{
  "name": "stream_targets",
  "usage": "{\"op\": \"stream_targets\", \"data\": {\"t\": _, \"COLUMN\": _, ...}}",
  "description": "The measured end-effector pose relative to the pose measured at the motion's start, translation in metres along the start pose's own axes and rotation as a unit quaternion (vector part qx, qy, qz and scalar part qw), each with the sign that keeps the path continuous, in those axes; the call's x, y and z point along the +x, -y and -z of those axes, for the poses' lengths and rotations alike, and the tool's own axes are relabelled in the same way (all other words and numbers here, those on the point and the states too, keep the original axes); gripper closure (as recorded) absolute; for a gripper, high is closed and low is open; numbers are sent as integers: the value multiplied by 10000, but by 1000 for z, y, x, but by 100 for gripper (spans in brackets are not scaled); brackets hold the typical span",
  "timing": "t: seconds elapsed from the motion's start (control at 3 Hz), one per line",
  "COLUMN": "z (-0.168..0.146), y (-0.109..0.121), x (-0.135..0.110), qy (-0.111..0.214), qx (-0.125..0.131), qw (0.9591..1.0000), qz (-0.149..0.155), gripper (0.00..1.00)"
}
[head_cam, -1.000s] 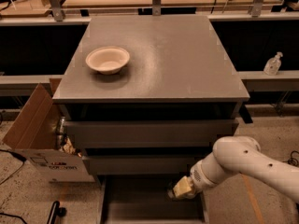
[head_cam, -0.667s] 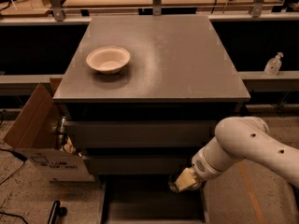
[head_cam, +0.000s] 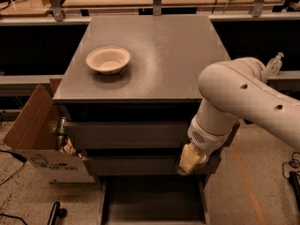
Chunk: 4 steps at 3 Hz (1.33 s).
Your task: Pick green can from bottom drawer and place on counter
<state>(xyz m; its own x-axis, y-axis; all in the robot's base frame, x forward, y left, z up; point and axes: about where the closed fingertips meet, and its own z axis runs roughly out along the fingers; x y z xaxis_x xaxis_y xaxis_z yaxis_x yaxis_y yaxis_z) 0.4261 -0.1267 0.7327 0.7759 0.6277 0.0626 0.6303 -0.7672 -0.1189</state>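
Observation:
The bottom drawer (head_cam: 154, 203) is pulled out at the foot of the cabinet, and its flat grey floor shows bare where I can see it. The green can is in my gripper. My gripper (head_cam: 188, 162) hangs at the end of the white arm (head_cam: 234, 97). It is in front of the middle drawer's right part, just above the back right of the open bottom drawer. The counter (head_cam: 159, 50) is the broad dark grey top of the cabinet.
A pale shallow bowl (head_cam: 108, 59) sits on the counter's left side. An open cardboard box (head_cam: 33, 135) stands on the floor left of the cabinet. A clear bottle (head_cam: 274, 63) stands at the right behind the arm. Cables lie on the floor at both sides.
The arm's elbow has swung up and toward the camera, now covering the cabinet's right front. The gripper has risen above the open bottom drawer.

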Motion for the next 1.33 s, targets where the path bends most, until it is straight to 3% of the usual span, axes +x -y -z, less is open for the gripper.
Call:
{"op": "stream_targets", "data": {"t": 0.33, "z": 64, "y": -4, "x": 11, "qy": 326, "qx": -503, "qw": 9981, "qz": 114, "gripper": 100}}
{"op": "stream_targets", "data": {"t": 0.67, "z": 109, "y": -13, "x": 42, "qy": 321, "qx": -709, "qw": 9969, "qz": 115, "gripper": 100}}
{"op": "stream_targets", "data": {"t": 1.0, "z": 148, "y": -25, "x": 98, "qy": -122, "qx": -640, "qw": 9979, "qz": 35, "gripper": 100}}
{"op": "stream_targets", "data": {"t": 1.33, "z": 171, "y": -38, "x": 144, "qy": -586, "qx": -300, "qw": 9970, "qz": -399, "gripper": 100}}
